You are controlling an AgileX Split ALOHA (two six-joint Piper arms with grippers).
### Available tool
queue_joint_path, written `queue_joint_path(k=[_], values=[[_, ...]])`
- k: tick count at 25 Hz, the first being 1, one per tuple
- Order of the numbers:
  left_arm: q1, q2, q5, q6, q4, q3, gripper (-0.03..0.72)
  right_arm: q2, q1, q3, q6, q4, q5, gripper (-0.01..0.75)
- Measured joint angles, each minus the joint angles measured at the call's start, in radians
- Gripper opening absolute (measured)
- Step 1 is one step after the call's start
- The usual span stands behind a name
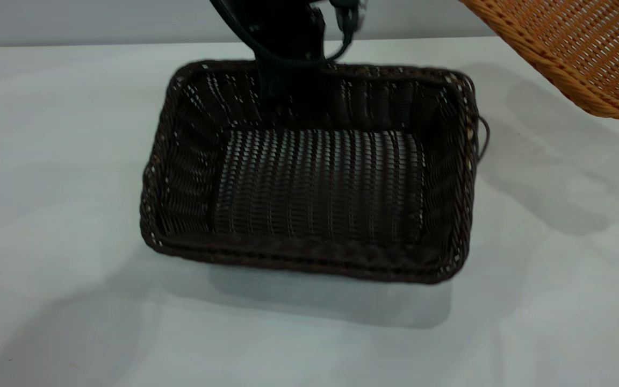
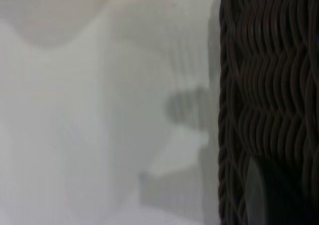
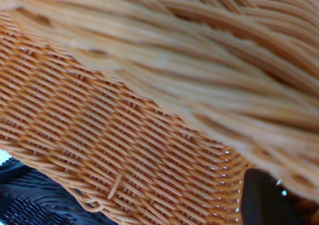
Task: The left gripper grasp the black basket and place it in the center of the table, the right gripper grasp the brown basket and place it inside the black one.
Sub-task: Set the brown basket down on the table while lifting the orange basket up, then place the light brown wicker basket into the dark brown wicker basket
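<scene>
Black basket (image 1: 315,177) tilted mid-table (image 1: 46,161), long axis running left-right, left gripper (image 1: 288,54) at its far rim, grip can't tell, brown basket (image 1: 583,48) tilted in air upper right, right gripper holding its rim.

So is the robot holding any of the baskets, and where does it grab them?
The left gripper grips the black basket at its far rim. The brown basket hangs tilted above the table; the right gripper holds it by the rim.
</scene>
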State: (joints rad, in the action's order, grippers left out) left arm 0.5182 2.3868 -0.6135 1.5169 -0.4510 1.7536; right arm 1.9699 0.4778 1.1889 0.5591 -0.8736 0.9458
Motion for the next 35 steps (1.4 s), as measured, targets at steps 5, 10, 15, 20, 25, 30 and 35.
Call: queue_joint_path(k=[5,10,15,20,25,30,35], values=[[0.004,0.01,0.018,-0.031,-0.007,0.002,0.303,-0.03,0.001,0.001,0.0,0.009,0.013,0.078],[0.001,-0.025,0.081,-0.201,0.016,0.002,0.527,-0.071,-0.024,0.001,-0.002,0.021,0.051,0.078],[-0.076,-0.125,0.049,-0.533,0.147,0.002,0.582,-0.106,-0.143,0.001,-0.042,0.081,0.134,0.078],[-0.209,-0.194,-0.015,-0.791,0.233,0.002,0.58,-0.108,-0.342,0.001,-0.108,0.195,0.145,0.078],[-0.298,-0.211,-0.039,-0.837,0.234,0.002,0.58,-0.108,-0.532,0.001,-0.148,0.224,0.117,0.078],[-0.318,-0.211,-0.086,-0.837,0.26,0.002,0.58,-0.065,-0.667,0.019,-0.174,0.226,0.073,0.078],[-0.318,-0.211,-0.103,-0.837,0.264,0.002,0.58,0.065,-0.708,0.115,-0.214,0.241,0.09,0.078]])
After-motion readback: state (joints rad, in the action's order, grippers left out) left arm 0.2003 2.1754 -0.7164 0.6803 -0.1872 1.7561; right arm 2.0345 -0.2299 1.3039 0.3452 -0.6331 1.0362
